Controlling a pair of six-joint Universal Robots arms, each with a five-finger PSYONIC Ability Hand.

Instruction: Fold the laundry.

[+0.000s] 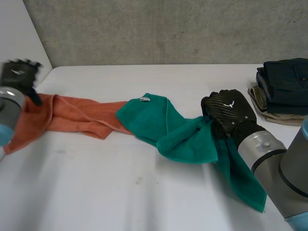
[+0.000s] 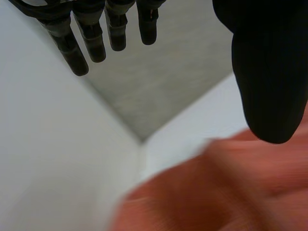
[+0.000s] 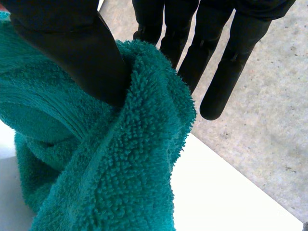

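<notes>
While the right hand pinches the green towel between thumb and fingers mid-desk, the left hand hovers open-fingered over the orange towel. Recommended: draw the green towel clear, then spread it flat before folding.

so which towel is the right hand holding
The green towel, pinched between the thumb and fingers of the right hand; the orange towel lies ungripped below the open left hand.

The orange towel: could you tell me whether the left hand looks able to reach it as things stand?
Probably yes: the open left hand is right over the orange towel, nothing between; the right hand pinches the green towel.
</notes>
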